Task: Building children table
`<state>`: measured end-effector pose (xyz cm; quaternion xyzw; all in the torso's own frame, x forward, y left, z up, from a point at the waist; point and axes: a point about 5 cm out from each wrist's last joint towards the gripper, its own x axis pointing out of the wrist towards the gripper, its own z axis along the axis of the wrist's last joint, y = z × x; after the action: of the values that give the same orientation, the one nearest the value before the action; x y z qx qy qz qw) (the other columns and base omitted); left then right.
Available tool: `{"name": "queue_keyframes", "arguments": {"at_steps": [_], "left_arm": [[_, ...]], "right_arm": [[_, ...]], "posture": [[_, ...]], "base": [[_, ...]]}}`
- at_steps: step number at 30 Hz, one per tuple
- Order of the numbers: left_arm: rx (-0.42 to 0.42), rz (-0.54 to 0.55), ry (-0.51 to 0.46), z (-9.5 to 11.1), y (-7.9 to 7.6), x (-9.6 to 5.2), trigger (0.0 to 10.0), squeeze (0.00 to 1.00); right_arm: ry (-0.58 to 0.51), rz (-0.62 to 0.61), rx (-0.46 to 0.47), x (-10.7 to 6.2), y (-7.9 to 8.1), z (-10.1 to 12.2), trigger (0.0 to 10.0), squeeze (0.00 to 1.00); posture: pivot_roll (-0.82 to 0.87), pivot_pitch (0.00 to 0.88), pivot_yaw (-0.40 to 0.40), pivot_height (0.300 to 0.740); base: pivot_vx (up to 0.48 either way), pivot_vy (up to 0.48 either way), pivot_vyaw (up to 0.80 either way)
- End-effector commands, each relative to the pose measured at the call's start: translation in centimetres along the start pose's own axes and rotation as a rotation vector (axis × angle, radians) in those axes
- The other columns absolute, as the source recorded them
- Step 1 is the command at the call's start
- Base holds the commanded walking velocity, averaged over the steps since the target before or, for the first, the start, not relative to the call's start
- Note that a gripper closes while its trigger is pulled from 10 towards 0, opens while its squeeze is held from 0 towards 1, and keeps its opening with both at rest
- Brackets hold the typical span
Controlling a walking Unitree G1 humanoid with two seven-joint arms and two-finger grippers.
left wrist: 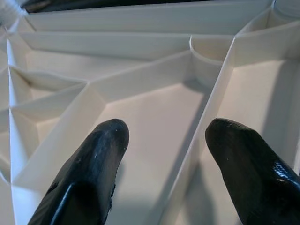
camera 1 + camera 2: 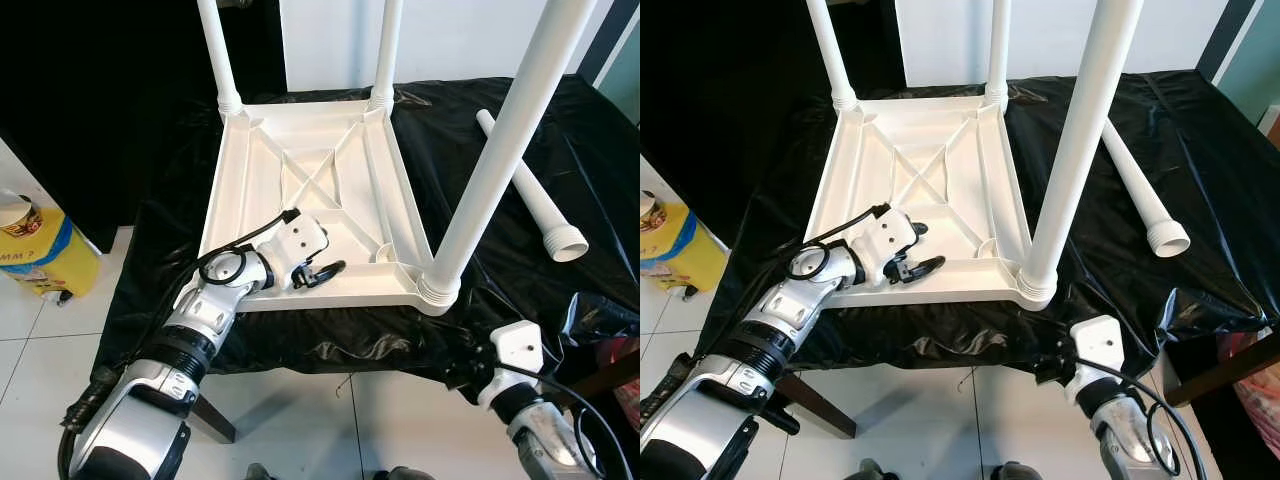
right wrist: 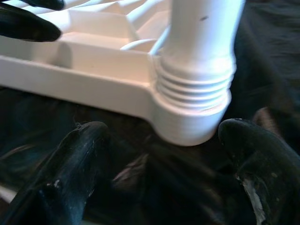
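Three legs up: a white plastic children's table [image 2: 310, 190] lies upside down on a black plastic sheet [image 2: 520, 160] spread over a worktop, three white tube legs standing in its corner sockets.
Head views, fourth leg: a loose white plastic tube leg [image 2: 530, 195] lies flat on the sheet to the robot's right of the table, well apart from both grippers, its ribbed end toward the robot.
Head views, left gripper: the left gripper [image 2: 322, 272] reaches over the near rim into the ribbed underside, at the near edge, its black fingers spread and holding nothing.
Head views, right gripper: the right arm [image 2: 1100, 365] sits at the worktop's near edge, by the near right corner where the nearest white leg [image 2: 1080, 140] rises from its ribbed collar; the fingers are hidden here.
Head views, floor: a yellow and blue container [image 2: 45, 255] stands on the white tiles to the robot's left.
Left wrist view: two black fingertips [image 1: 101, 154] stand apart just above the table's white ribs and a curved socket wall, gripping nothing.
Right wrist view: two black fingertips [image 3: 79, 159] stand wide apart, the threaded corner socket [image 3: 192, 98] with its leg seated lying ahead between them, not touched; the left gripper's fingertips show just inside the near rim.
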<state>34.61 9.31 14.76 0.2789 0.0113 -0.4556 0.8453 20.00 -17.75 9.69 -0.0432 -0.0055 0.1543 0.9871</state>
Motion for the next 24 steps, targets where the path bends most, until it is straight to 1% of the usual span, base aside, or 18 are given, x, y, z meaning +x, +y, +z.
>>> {"name": "queue_keyframes", "arguments": {"at_steps": [1, 3, 7, 8, 10, 14, 17, 18, 20, 21, 24], "left_arm": [[0.004, -0.126, 0.029, -0.3, -0.7, 0.1, 10.0, 0.0], [0.005, -0.119, 0.071, -0.8, -0.6, 0.2, 10.0, 0.0], [0.018, -0.118, 0.106, -1.2, -0.5, 0.3, 10.0, 0.0], [0.029, -0.118, 0.123, -1.4, -0.5, 0.3, 10.0, 0.0], [0.026, -0.106, 0.154, -1.7, -0.3, 0.5, 10.0, 0.0], [0.024, -0.104, 0.16, -1.7, 0.0, 0.5, 10.0, 0.0], [0.016, -0.107, 0.182, -2.0, 0.1, 0.4, 10.0, 0.0], [0.009, -0.101, 0.212, -2.3, 0.2, 0.5, 10.0, 0.0], [-0.009, -0.052, 0.266, -2.8, 0.5, 0.7, 10.0, 0.0], [-0.009, -0.052, 0.266, -2.8, 0.5, 0.7, 10.0, 0.0], [-0.036, 0.026, 0.304, -3.0, 1.4, 0.9, 10.0, 0.0]], "right_arm": [[0.008, 0.012, 0.0, -0.2, 0.2, -0.2, 10.0, 0.0], [0.009, 0.019, -0.002, -0.1, 0.3, -0.2, 10.0, 0.0], [0.009, 0.028, -0.005, -0.1, 0.3, -0.2, 10.0, 0.0], [0.01, 0.032, -0.006, -0.1, 0.3, -0.2, 10.0, 0.0], [0.013, 0.038, -0.014, 0.0, 0.2, -0.2, 10.0, 0.0], [0.016, 0.039, -0.018, 0.0, 0.1, -0.3, 10.0, 0.0], [0.017, 0.041, -0.019, 0.0, 0.1, -0.3, 10.0, 0.0], [0.017, 0.043, -0.021, 0.0, 0.2, -0.3, 10.0, 0.0], [0.016, 0.046, -0.023, 0.2, 0.2, -0.3, 10.0, 0.0], [0.016, 0.046, -0.023, 0.2, 0.2, -0.3, 10.0, 0.0], [0.017, 0.042, -0.03, 0.3, 0.2, -0.4, 10.0, 0.0]], "posture": [[-0.15, 0.066, 0.028, 0.74], [-0.15, 0.064, 0.028, 0.74], [-0.15, 0.064, 0.027, 0.74], [-0.15, 0.064, 0.027, 0.74], [-0.15, 0.065, 0.025, 0.74], [-0.15, 0.065, 0.025, 0.74], [-0.15, 0.063, 0.026, 0.74], [-0.15, 0.061, 0.027, 0.74], [-0.15, 0.06, 0.029, 0.74], [-0.15, 0.06, 0.029, 0.74], [-0.15, 0.06, 0.031, 0.74]], "base": [[0.0, 0.0, 0.0], [0.0, 0.0, 0.0], [0.0, 0.0, 0.0], [0.0, 0.0, 0.0], [0.0, 0.0, 0.0], [0.0, 0.0, 0.0], [0.0, 0.0, 0.0], [0.0, 0.0, 0.0], [0.0, 0.0, 0.0], [0.0, 0.0, 0.0], [0.0, 0.0, 0.0]]}}
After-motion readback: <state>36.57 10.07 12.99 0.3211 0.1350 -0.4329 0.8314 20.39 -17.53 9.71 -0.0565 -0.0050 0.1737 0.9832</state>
